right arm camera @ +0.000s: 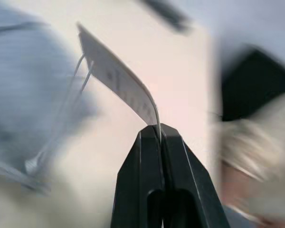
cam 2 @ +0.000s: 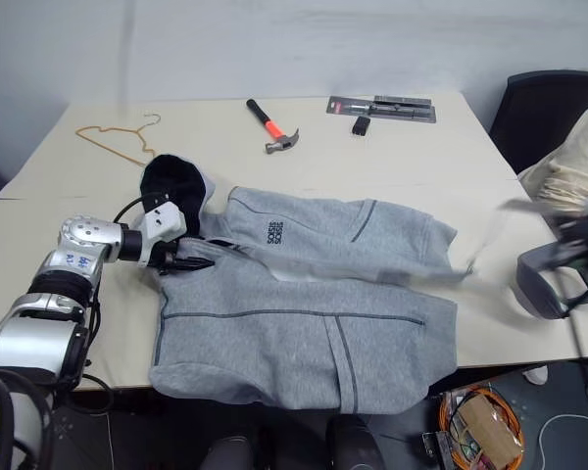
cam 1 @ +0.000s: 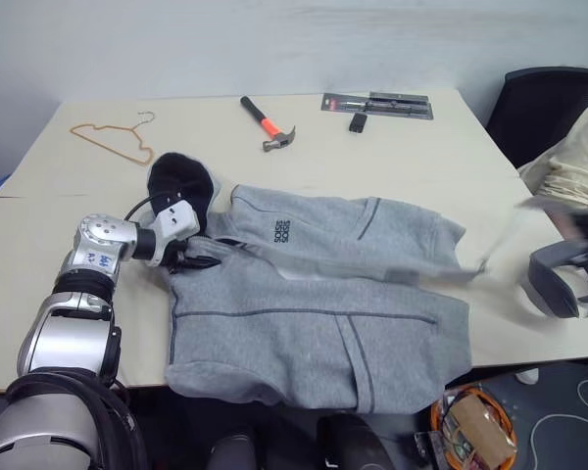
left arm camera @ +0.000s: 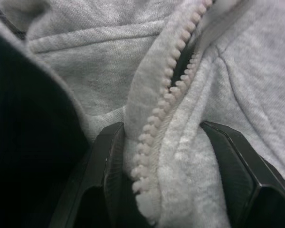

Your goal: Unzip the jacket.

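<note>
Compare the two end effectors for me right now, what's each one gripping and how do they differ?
The left end effector clamps the jacket near the collar, fleece and zipper teeth bunched between its fingers; the right end effector pinches a thin flat tag strung to the jacket.
The left's fingers stand apart around thick fabric; the right's are pressed fully together.
The left sits over the table by the hood; the right is off past the jacket's hem.
Both have black fingers.
</note>
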Robot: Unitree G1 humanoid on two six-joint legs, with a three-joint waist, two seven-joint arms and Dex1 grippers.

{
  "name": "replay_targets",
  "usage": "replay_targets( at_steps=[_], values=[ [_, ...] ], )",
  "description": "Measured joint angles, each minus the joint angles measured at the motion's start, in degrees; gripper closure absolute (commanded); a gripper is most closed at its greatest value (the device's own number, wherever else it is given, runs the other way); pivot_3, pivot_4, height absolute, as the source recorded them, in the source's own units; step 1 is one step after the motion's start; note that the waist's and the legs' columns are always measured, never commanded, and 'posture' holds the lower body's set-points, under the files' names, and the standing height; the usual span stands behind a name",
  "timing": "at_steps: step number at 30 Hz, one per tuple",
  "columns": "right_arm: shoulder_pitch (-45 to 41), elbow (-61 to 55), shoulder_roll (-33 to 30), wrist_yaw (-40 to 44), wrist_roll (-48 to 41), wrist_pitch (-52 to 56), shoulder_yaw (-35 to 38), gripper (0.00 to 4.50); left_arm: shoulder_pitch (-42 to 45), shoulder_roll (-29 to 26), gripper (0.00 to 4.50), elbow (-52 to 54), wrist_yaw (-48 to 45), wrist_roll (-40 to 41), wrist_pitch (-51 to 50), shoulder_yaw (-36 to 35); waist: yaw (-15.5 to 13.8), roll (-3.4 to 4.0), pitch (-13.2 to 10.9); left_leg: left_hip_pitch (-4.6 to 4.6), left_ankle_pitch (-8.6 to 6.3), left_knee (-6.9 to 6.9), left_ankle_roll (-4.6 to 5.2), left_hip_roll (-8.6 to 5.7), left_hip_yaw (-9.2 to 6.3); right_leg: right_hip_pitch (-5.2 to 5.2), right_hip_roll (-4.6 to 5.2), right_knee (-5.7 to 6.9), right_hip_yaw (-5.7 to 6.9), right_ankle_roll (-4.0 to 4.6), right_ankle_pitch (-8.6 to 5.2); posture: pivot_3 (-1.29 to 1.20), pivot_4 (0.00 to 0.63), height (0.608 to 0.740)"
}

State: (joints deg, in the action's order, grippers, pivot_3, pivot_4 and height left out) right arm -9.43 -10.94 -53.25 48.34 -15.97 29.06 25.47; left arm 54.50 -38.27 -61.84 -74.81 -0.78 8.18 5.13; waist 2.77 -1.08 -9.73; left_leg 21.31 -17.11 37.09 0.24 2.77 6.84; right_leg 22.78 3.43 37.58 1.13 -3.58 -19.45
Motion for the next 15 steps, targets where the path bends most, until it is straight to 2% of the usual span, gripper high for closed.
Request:
replay_targets(
  at_steps=[3,5,8,10,14,15],
  values=[
    [-3.2,2.3,-1.4,5.6,-1.5,-1.2,-5.6,3.93,-4.3,-1.6,1.88,10.4,-5.8,3.5,-7.6,-0.8,-0.2,0.13,-0.4,0.26,0.16,0.09,-0.28,-0.02,0.02,0.11,0.07,-0.09,0.01,-0.04,-0.02,0.00,0.150,0.740],
    [-3.8,5.4,-4.7,9.6,-2.5,-1.0,-6.7,3.30,-8.6,-3.9,1.52,19.2,-8.0,5.4,-12.7,-1.0,-0.7,0.11,-0.5,0.47,0.08,0.10,-0.19,-0.01,0.03,0.25,0.08,-0.15,0.01,-0.04,-0.02,0.00,0.150,0.740],
    [-2.0,7.2,-9.6,15.9,-4.8,0.6,-5.8,2.21,-13.3,-8.4,0.70,30.1,-11.2,8.3,-20.1,-1.8,-1.3,0.10,-0.5,1.17,0.04,0.28,-0.16,0.00,0.01,0.90,0.10,-0.12,0.03,-0.06,-0.01,0.00,0.150,0.740],
    [1.4,7.6,-11.8,20.1,-6.7,2.1,-2.6,1.49,-15.3,-12.1,0.03,36.5,-11.2,10.7,-24.8,-2.3,-1.6,0.07,-0.5,1.22,0.03,0.30,-0.14,-0.01,-0.02,0.91,0.11,-0.14,0.05,-0.06,-0.01,0.00,0.150,0.740],
    [9.6,9.5,-15.8,28.4,-9.9,8.9,10.9,0.19,-17.1,-22.2,0.00,44.1,-11.2,16.9,-33.6,-8.1,-1.6,-0.08,-0.6,1.06,0.01,0.33,-0.10,-0.01,0.00,0.80,0.11,-0.30,0.01,-0.07,-0.01,0.00,0.150,0.740],
    [11.6,9.5,-16.6,30.3,-10.8,11.6,14.9,0.04,-17.3,-24.4,0.00,45.4,-11.2,18.9,-35.2,-10.6,-1.4,-0.09,-0.6,0.94,-0.02,0.31,-0.04,-0.02,-0.01,0.69,0.12,-0.27,-0.02,-0.06,-0.01,0.00,0.150,0.740]
  ],
)
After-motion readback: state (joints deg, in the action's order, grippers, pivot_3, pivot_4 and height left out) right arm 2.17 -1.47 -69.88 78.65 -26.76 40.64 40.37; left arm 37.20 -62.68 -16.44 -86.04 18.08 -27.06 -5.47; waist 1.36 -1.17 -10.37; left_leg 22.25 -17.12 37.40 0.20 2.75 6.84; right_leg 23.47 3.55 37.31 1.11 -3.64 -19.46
